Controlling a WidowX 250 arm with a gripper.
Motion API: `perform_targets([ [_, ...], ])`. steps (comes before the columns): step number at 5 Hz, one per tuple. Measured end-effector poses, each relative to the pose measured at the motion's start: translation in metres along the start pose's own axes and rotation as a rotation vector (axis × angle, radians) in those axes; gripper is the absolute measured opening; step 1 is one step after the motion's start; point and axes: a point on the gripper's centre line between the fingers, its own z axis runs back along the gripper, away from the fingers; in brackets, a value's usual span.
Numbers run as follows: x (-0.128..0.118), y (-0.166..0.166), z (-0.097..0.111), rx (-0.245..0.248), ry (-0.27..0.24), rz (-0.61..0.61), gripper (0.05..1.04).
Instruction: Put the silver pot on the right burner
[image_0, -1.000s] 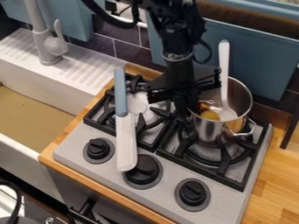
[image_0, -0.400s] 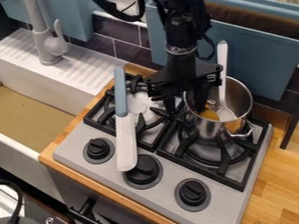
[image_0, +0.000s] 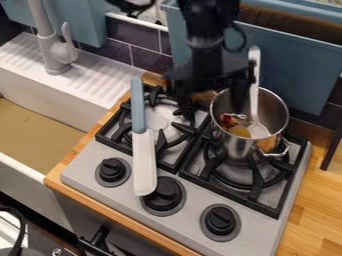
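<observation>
The black gripper (image_0: 210, 96) hangs above the back of the stove, at the upper left of the silver pot (image_0: 230, 142). Blurred but apart, its fingers are open, with nothing visible held between them. The pot stands upright over the rear part of the right burner (image_0: 246, 175), its handle toward the front right. Inside it are a white spoon (image_0: 255, 90), leaning on the back rim, and orange and red items. The gripper's right side overlaps the pot's back-left rim in view; whether they touch, I cannot tell.
A spatula with a blue handle (image_0: 137, 107) and white blade lies across the left burner (image_0: 167, 132) and reaches the middle knob (image_0: 163, 195). The sink (image_0: 40, 127) and faucet (image_0: 55, 50) are at the left. Wooden counter (image_0: 317, 200) lies right of the stove.
The gripper has risen away from the pot's left rim toward the back of the stove, and its fingers have spread. The pot has not visibly moved.
</observation>
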Motion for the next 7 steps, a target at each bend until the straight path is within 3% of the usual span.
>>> perform_targets([
  [1, -0.003, -0.005, 0.022, 0.016, -0.012, -0.078, 0.999],
  [2, 0.001, 0.003, 0.031, 0.123, -0.032, -0.165, 0.999],
  [3, 0.004, 0.015, 0.028, 0.154, -0.023, -0.251, 0.999],
  [5, 0.023, 0.048, 0.027, 0.084, 0.017, -0.347, 0.999],
  [7, 0.035, 0.05, 0.038, 0.064, 0.021, -0.372, 0.999],
])
